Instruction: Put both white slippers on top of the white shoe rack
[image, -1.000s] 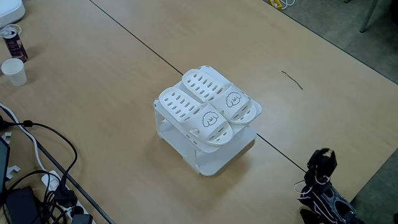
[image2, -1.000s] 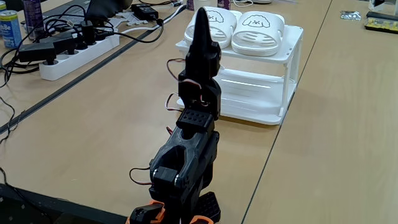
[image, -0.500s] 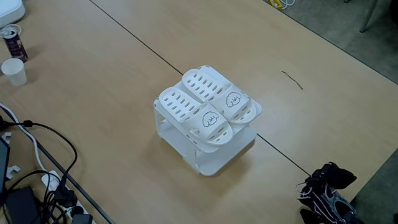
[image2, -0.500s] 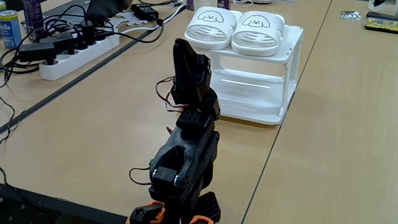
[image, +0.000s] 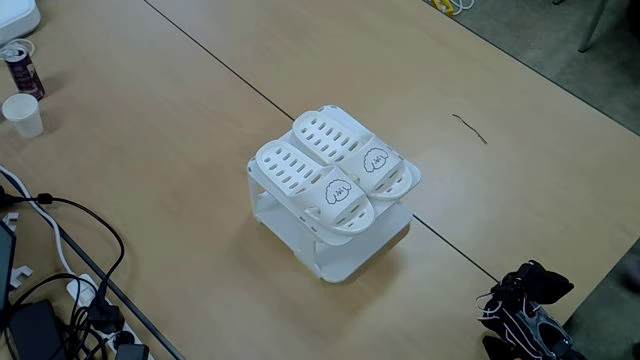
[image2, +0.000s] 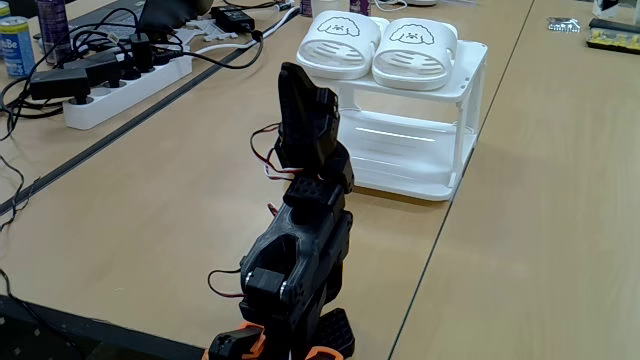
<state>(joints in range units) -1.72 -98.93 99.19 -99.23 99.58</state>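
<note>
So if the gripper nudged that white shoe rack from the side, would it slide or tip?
Probably slide. The white shoe rack looks like thin, hollow plastic, so likely light, and it stands on a smooth table. Its boxy, wide stance should resist tipping. The white slippers lie loose on top and might shift.
</note>
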